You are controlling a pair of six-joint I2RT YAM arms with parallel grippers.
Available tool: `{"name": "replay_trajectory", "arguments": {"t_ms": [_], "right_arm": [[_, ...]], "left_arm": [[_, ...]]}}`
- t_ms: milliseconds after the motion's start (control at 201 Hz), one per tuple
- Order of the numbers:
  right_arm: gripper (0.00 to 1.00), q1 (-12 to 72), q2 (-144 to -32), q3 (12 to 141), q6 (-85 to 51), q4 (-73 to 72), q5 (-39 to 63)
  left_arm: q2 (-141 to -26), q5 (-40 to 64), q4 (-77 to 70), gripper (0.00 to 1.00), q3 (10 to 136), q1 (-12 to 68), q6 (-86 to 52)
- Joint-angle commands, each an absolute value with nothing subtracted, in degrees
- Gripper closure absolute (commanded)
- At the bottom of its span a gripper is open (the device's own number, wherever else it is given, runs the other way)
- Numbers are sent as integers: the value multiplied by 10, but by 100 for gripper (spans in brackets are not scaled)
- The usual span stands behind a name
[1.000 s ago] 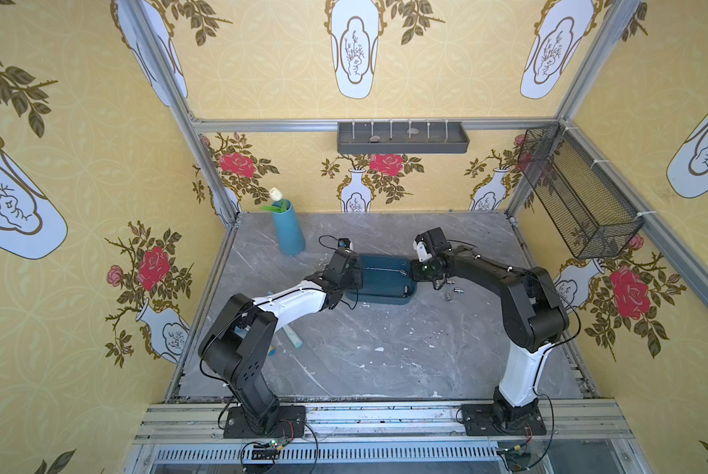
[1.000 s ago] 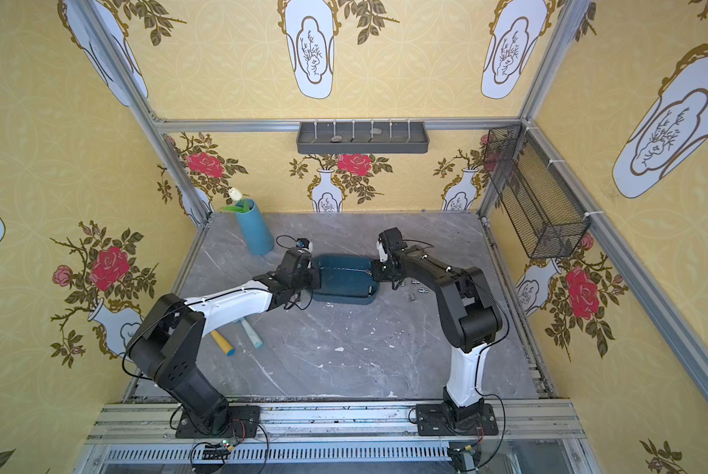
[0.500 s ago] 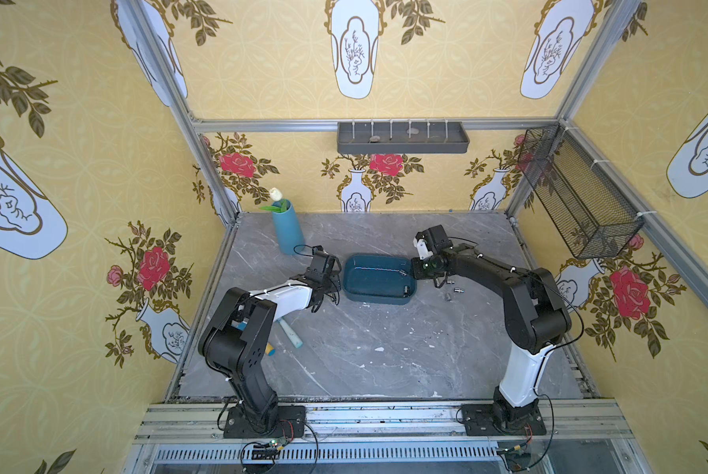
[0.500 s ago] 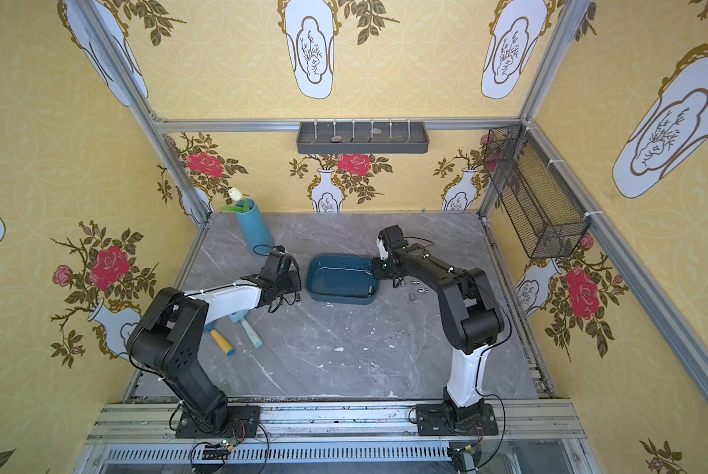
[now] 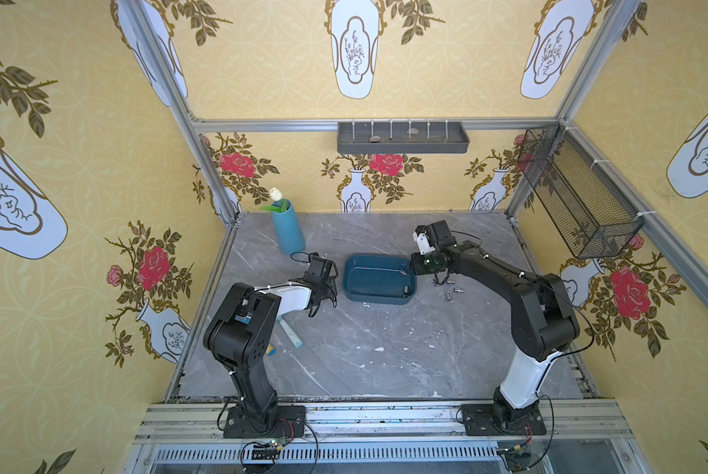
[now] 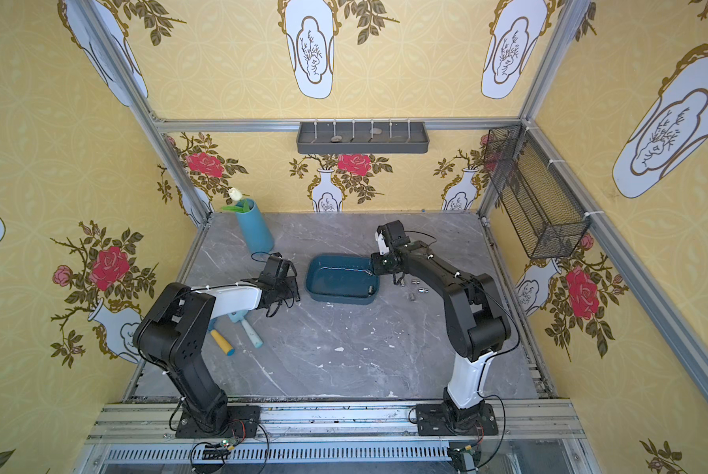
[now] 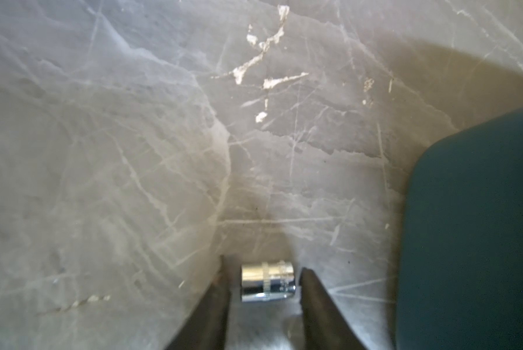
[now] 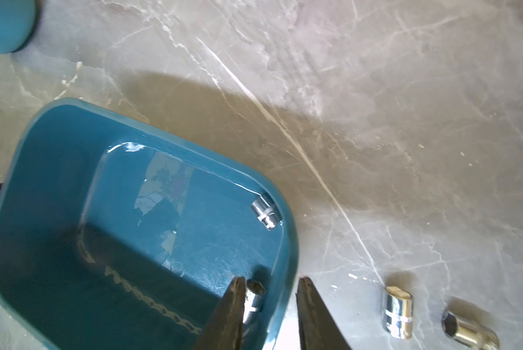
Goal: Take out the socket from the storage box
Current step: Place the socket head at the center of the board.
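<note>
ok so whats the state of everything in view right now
left gripper: open, jaws either side of the freed socket
freed socket: on its side on the table, outside the box, ungripped
right gripper: open, astride the box wall
storage box: upright, two sockets left inside
loose sockets: lying on the table beside the box
vase: upright, flower in it

A blue vase holding a white tulip stood at the far corner of the grey marble counter. A grey divided tray hung on the floral yellow back wall, with a black wire-mesh basket mounted on the side wall. A pale blue-handled tool and a yellow-handled tool lay side by side on the counter.
</note>
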State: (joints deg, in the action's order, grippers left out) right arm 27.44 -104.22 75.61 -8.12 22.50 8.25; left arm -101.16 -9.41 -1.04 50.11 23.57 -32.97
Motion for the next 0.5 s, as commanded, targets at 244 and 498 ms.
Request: {"name": "replay_trajectory", "arguments": {"t_ms": [244,498], "right_arm": [[61,307,-1050,790,-52,233,76],[59,335,-1087,820,-36,243,47]], "left_arm": [[-937,-86,33,42,510,236,-328],[-885,23,-1,41,526,235,-305]]}}
